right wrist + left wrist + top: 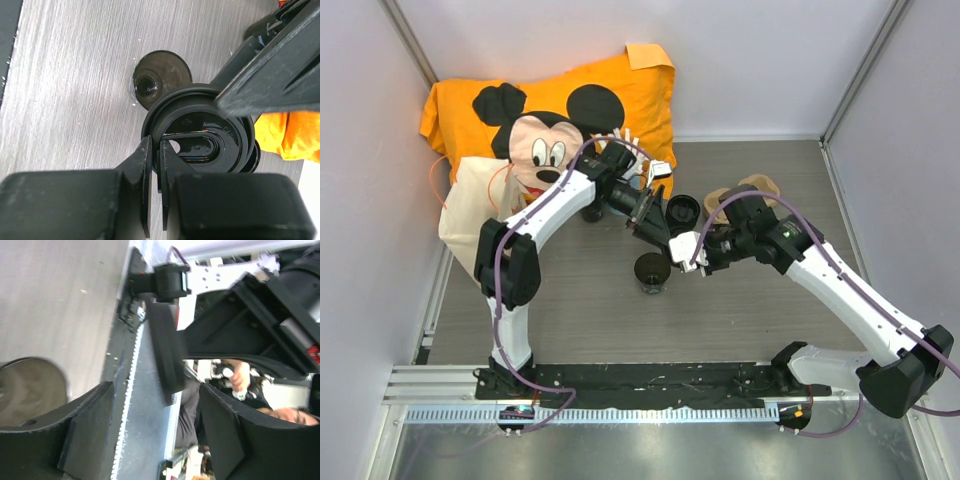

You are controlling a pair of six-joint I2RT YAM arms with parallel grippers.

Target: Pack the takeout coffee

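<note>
Seen from overhead, two robot arms meet at mid-frame above a grey desk. The coffee cup, dark and translucent, stands on the desk just below centre with its mouth uncovered. The left hand hangs just above it in the frame and the right hand is just to its right. A black ring sits above them, and an orange cartoon-mouse bag fills the upper left.

The left wrist view shows the left hand spread wide, with nothing between its pads.

In the right wrist view, the right hand is pinched closed on the rim of a round black lid at centre. The coffee cup stands beyond it at upper middle. A finger of the left hand crosses the lid's upper right edge; whether they touch cannot be told.
</note>
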